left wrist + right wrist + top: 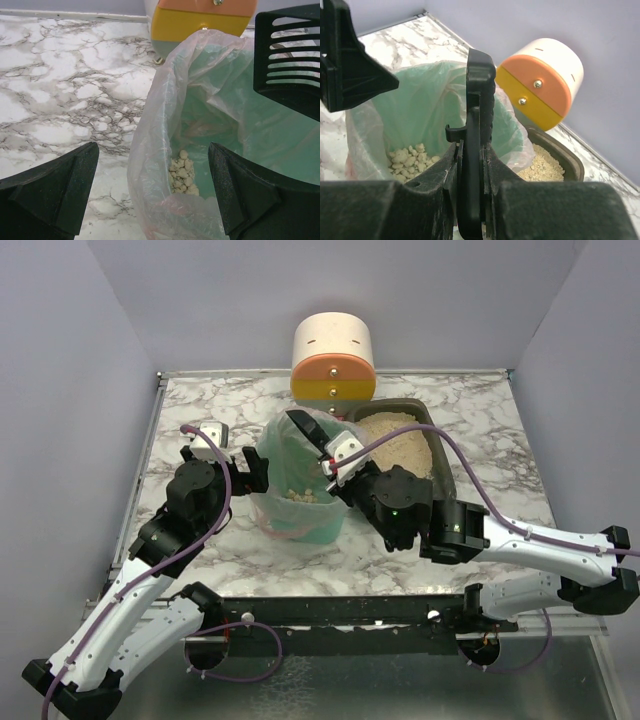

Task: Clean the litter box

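Observation:
The litter box point(398, 405), a dark grey tray of beige litter point(395, 445), lies at the back right; its back end shows in the right wrist view. Left of it stands the green bin point(310, 530) with a clear bag liner point(165, 125) and pale clumps point(182, 172) at its bottom. My right gripper point(340, 465) point(472, 165) is shut on the handle of a black slotted scoop point(305, 430) point(479, 95), whose head point(290, 60) hangs tilted over the bin's opening. My left gripper point(262, 472) point(152, 180) stands open, in the air beside the bin's left rim.
A cream, orange and yellow cylinder point(333, 360) stands at the back wall, just behind the bin and the litter box. The marble tabletop point(190, 400) runs bare to the left of the bin. Purple walls close in on three sides.

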